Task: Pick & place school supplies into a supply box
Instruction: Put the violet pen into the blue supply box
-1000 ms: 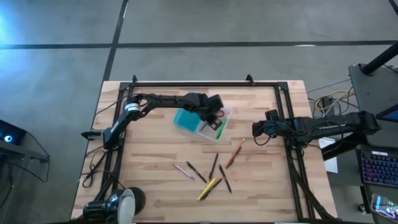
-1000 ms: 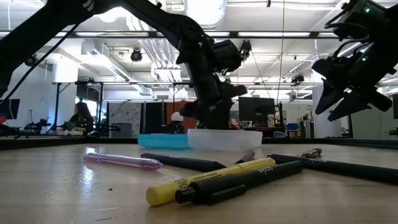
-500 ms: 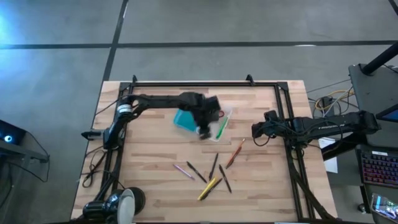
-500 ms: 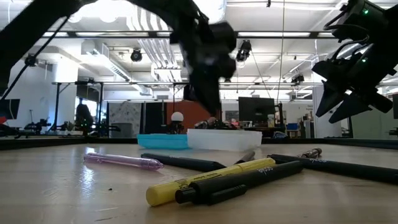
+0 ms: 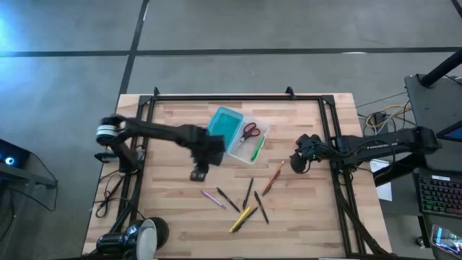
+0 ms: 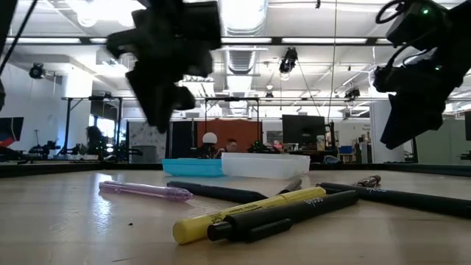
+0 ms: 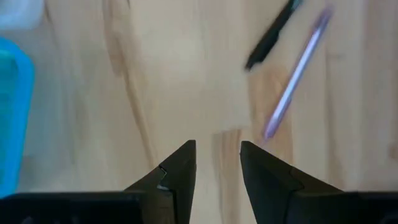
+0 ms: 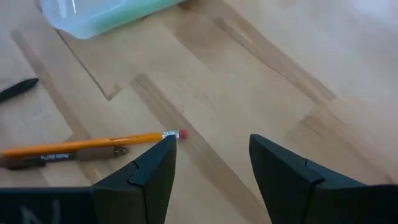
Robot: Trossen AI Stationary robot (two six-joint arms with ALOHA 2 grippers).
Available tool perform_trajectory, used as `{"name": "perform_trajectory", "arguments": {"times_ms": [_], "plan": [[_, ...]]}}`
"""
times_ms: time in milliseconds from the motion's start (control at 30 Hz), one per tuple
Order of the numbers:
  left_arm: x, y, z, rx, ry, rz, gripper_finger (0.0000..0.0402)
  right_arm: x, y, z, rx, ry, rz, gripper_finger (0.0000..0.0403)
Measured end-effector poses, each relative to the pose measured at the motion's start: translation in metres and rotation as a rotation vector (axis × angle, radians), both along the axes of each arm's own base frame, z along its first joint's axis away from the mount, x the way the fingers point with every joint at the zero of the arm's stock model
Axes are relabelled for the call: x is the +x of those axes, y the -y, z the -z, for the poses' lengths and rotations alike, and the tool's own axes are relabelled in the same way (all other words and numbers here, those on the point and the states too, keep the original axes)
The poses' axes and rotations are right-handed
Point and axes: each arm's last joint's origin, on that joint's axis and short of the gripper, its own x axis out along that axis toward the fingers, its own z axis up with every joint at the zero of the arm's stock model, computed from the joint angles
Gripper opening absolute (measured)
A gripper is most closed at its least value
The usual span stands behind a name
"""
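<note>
The supply box (image 5: 234, 131) lies open at the table's far middle, its teal half (image 5: 224, 123) beside its clear half (image 5: 250, 141). Red-handled scissors (image 5: 250, 130) and a green pen (image 5: 257, 148) lie in the clear half. An orange pencil (image 5: 274, 175), a pink pen (image 5: 213, 198), a yellow pen (image 5: 242, 217) and dark pens (image 5: 247, 193) lie on the wood nearer the front. My left gripper (image 5: 196, 175) is open and empty over bare wood, near-left of the box, with the pink pen (image 7: 295, 78) ahead of it. My right gripper (image 5: 294, 165) is open and empty, right of the orange pencil (image 8: 87, 145).
A black metal frame (image 5: 216, 97) runs along the table's far and side edges. A round white lamp-like object (image 5: 148, 232) stands at the near left corner. Bare wood lies between the box and the loose pens.
My left gripper has gone from above the box's clear half toward the table's near and left edges, and it is now over bare wood. The scissors and green pen now show uncovered in the clear half. My right gripper has shifted slightly toward the near edge.
</note>
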Motion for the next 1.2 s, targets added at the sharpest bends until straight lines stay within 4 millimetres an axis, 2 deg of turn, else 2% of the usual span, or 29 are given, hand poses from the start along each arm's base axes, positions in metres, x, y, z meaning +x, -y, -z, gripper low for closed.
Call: {"name": "perform_trajectory", "arguments": {"times_ms": [200,433,600,733,967,1067,1200], "plan": [[-0.026,0.041,0.011,0.01,0.118,0.132,0.011,0.019,0.0,-0.007,-0.076,-0.082,-0.118,0.0194],[-0.029,0.078,0.032,0.079,0.234,0.238,0.011,0.039,0.0,-0.004,-0.083,-0.176,-0.147,0.0194],[-0.02,0.086,0.042,0.098,0.287,0.245,0.011,0.054,0.0,-0.005,-0.079,-0.202,-0.15,0.0194],[-0.014,0.089,0.054,0.071,0.264,0.256,0.011,0.062,-0.001,-0.007,-0.078,-0.208,-0.151,0.0194],[-0.008,0.092,0.08,0.049,0.176,0.275,0.0107,0.059,-0.001,-0.009,-0.052,-0.254,-0.13,0.0194],[-0.007,0.091,0.089,0.093,0.154,0.272,0.0085,0.053,0.0,-0.009,-0.055,-0.295,-0.111,0.0194],[-0.006,0.09,0.092,0.138,0.147,0.261,0.0025,0.048,0.001,-0.01,-0.076,-0.317,-0.077,0.0194]]}}
